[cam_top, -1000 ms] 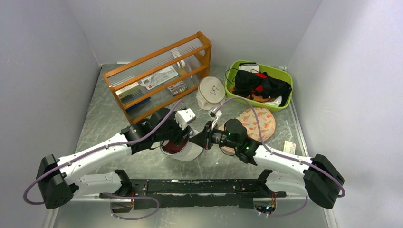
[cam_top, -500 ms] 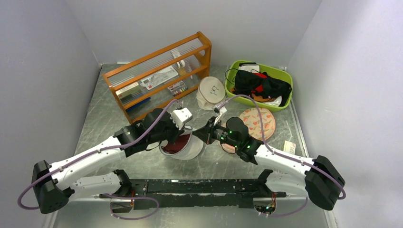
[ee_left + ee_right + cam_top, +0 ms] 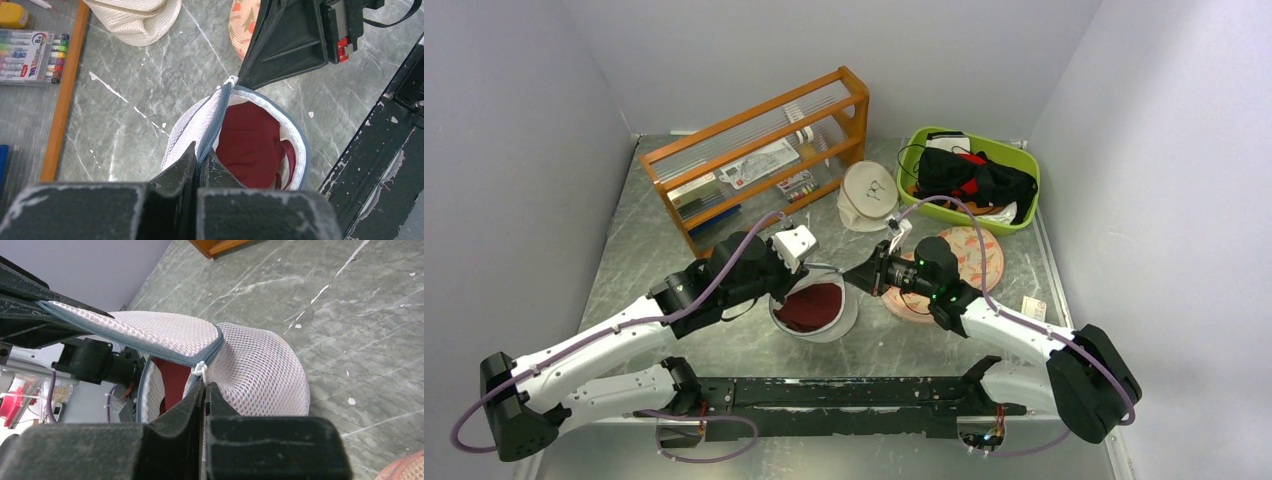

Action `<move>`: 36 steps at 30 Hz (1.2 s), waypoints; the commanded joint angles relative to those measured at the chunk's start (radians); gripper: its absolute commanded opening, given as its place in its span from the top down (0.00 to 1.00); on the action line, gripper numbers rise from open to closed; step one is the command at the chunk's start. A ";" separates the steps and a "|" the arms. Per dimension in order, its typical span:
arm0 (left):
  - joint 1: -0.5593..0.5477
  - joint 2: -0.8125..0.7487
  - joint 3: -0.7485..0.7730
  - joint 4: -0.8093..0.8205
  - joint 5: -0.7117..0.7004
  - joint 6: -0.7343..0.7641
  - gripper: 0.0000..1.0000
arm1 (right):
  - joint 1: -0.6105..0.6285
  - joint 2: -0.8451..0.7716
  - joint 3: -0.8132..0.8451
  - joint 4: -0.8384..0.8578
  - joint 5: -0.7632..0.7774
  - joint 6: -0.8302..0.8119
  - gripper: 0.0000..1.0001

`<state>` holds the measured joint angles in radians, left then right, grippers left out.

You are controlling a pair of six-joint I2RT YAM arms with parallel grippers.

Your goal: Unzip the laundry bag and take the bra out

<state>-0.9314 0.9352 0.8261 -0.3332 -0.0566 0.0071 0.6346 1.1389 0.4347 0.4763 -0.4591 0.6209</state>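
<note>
Evidently, the unzipping is well advanced: the laundry bag (image 3: 260, 370) is seen with its zipped lid flap parted from the rim and lifted, so that a wide mouth is shown. The bag is found toward the near edge of the tabletop (image 3: 629, 265), about midway between the left and right edges, between the two arms. The bra (image 3: 247, 137) is seen lying inside it as dark red fabric, not yet taken out. The left tool (image 3: 200, 161) is closed narrow on the grey zip edge of the lifted flap, which is held up by it. The right tool (image 3: 205, 390) is pinched shut at the white zip pull (image 3: 200, 368), on the side of the bag toward the right edge. How far round the rim the zip has been run cannot be told. It is judged that the first half of the task is largely done. What is left is for one tool to be freed, the bra to be gripped through the opening, and the garment to be drawn clear of the bag.
</note>
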 commanded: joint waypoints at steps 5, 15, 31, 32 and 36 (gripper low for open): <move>0.003 -0.020 0.007 0.020 -0.054 -0.004 0.83 | -0.019 0.001 -0.026 0.060 -0.077 0.016 1.00; 0.001 0.097 0.037 -0.015 0.016 0.003 0.35 | 0.055 -0.030 -0.007 0.112 -0.108 0.022 1.00; -0.010 0.029 0.016 0.008 0.016 0.010 0.30 | 0.107 -0.042 0.024 0.063 -0.050 0.001 1.00; -0.011 0.027 0.012 0.014 0.022 0.011 0.32 | 0.107 -0.044 0.021 0.065 -0.053 0.002 1.00; -0.012 0.065 0.024 0.001 0.053 0.015 0.29 | 0.108 -0.043 0.024 0.072 -0.058 0.003 1.00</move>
<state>-0.9379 0.9752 0.8276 -0.3450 -0.0441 0.0116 0.7372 1.1133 0.4320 0.5304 -0.5232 0.6323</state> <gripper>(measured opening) 0.701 0.007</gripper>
